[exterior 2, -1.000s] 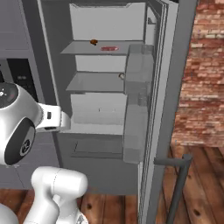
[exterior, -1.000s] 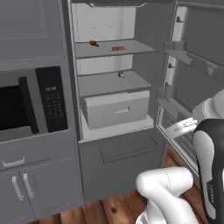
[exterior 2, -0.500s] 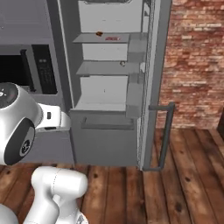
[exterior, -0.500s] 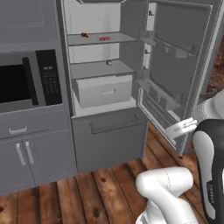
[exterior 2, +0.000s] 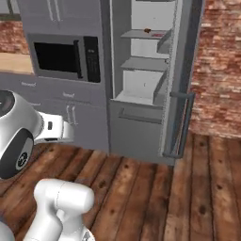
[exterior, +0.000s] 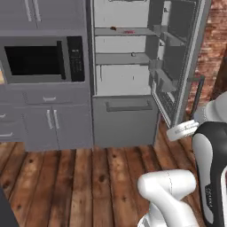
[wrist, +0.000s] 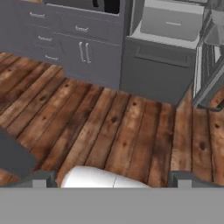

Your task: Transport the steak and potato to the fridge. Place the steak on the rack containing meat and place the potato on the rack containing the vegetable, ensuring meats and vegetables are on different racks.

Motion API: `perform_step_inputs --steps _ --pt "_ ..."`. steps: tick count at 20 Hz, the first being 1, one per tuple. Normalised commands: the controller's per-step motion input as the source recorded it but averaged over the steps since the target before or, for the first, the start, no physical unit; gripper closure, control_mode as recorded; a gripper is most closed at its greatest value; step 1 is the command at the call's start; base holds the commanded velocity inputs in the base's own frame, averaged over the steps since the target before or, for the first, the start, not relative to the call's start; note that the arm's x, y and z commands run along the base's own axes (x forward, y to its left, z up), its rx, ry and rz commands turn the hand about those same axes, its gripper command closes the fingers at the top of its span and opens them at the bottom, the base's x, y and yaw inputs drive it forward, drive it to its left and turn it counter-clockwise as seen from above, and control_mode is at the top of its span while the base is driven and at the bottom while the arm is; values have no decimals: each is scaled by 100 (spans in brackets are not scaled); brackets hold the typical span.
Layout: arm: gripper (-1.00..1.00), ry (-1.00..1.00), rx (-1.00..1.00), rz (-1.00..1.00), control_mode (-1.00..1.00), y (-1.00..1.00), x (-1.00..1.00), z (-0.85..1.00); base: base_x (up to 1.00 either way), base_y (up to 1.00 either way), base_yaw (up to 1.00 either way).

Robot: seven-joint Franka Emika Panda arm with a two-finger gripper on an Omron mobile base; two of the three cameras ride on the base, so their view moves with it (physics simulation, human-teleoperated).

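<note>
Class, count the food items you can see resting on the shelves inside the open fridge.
3, perhaps more hidden. On the upper shelf lie a small brown meat piece at left and the red steak beside it. On the lower shelf sits a small round tan item.

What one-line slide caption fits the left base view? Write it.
Open tall grey fridge beside black-fronted microwave, red-pink steak slab on its upper shelf.
</note>
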Motion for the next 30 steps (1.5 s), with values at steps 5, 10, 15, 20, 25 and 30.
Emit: perform_step_inputs --steps 5,10,15,20,25,30 --pt "-100 0 0 0 100 0 0 0 -63 -42 93" --pt "-100 0 0 0 100 0 0 0 -66 -37 91" --pt "-100 0 0 0 100 0 0 0 -100 45 68" --pt "-100 0 0 0 100 0 0 0 -100 98 54" --pt "-100 0 0 0 100 0 0 0 -26 98 47" --pt "-100 0 0 0 100 0 0 0 100 -63 11"
